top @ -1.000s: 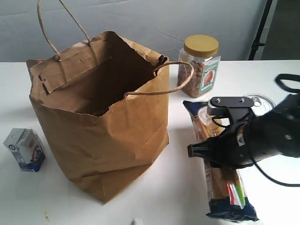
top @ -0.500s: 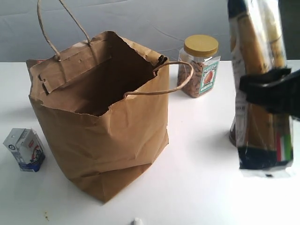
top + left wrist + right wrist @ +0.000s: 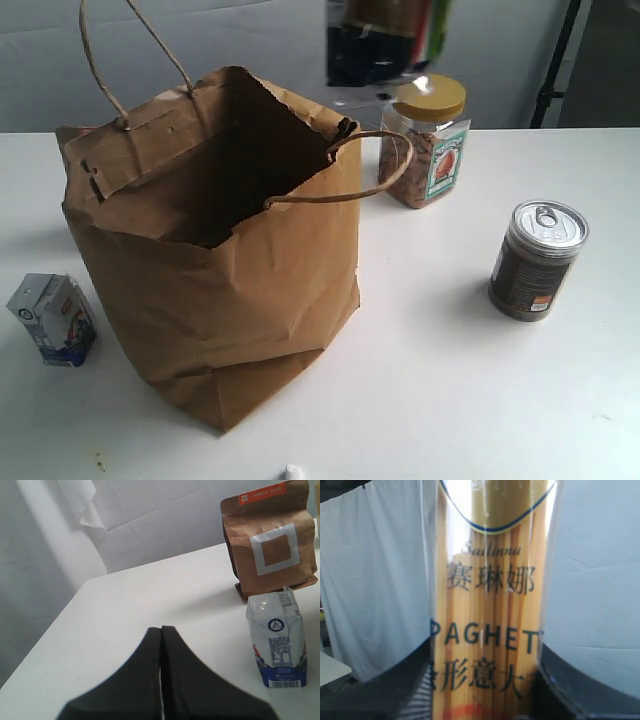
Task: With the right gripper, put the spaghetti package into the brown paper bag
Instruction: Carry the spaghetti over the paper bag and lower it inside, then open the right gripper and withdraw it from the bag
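The brown paper bag [image 3: 215, 240] stands upright and open on the white table, left of the middle. Only the dark navy lower end of the spaghetti package [image 3: 385, 45] shows at the top edge of the exterior view, hanging high above and just behind the bag's right rim. The right wrist view is filled by the spaghetti package [image 3: 487, 625], clamped between the black fingers [image 3: 580, 690] of my right gripper [image 3: 485, 690]. The right arm itself is out of the exterior view. My left gripper [image 3: 161, 630] is shut and empty, low over the table.
A yellow-lidded jar [image 3: 425, 140] stands behind the bag's right side. A dark can [image 3: 535, 262] is at the right. A small milk carton [image 3: 55, 320] sits left of the bag, with a brown pouch with a white square label [image 3: 270, 540] behind the carton [image 3: 277, 640].
The spaghetti package was lifted off the table at the right, turned upright, then carried up and leftward to above the bag's right rim. The can it hid now shows.
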Robot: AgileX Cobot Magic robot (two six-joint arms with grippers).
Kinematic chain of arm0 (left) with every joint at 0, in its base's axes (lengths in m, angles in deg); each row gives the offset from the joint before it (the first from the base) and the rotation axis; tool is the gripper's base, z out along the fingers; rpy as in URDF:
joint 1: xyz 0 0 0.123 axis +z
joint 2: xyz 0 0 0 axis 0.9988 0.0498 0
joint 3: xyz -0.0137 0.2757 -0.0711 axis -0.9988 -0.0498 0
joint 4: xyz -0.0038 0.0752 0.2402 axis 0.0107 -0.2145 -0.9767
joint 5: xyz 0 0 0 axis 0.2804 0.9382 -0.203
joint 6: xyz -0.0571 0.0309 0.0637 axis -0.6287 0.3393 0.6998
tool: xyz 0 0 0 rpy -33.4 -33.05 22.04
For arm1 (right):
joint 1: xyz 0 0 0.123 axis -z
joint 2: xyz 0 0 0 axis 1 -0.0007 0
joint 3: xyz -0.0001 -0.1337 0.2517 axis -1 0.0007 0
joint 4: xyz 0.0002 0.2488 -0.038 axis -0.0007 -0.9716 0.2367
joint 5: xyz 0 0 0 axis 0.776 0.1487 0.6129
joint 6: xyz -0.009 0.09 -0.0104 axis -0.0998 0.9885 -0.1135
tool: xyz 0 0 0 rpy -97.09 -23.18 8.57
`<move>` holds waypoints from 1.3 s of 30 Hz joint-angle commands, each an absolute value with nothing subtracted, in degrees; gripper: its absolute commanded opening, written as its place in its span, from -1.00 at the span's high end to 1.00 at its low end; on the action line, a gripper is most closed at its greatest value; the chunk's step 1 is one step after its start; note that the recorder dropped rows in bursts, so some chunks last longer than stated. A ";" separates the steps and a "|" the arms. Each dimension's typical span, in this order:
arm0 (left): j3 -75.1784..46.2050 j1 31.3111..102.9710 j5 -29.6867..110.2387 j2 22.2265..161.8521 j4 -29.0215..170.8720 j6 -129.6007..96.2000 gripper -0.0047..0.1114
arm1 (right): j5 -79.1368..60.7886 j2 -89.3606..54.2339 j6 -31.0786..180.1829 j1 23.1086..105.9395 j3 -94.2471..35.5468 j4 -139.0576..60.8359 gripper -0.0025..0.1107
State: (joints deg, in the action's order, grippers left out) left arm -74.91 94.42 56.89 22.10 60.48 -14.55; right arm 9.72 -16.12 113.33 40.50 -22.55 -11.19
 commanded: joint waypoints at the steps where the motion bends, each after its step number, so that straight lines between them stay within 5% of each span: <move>1: -75.18 94.26 56.41 22.23 60.74 -14.76 0.92 | 13.66 -25.88 112.41 37.07 -30.70 -11.02 0.96; 16: -75.18 94.26 56.41 22.23 60.74 -14.76 0.92 | 12.79 -37.35 107.99 35.35 -26.00 -11.51 0.95; 27: -75.18 94.26 56.41 22.23 60.74 -14.76 0.92 | 15.19 -37.35 104.28 33.90 -19.81 -13.02 0.08; 39: -75.18 94.26 56.41 22.23 60.74 -14.76 0.92 | 13.68 -37.21 101.89 33.90 -17.63 -16.48 -0.13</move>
State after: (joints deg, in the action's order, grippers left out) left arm -74.91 94.42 56.89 22.10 60.48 -14.55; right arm 13.59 -37.91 102.95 34.01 -18.17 -15.20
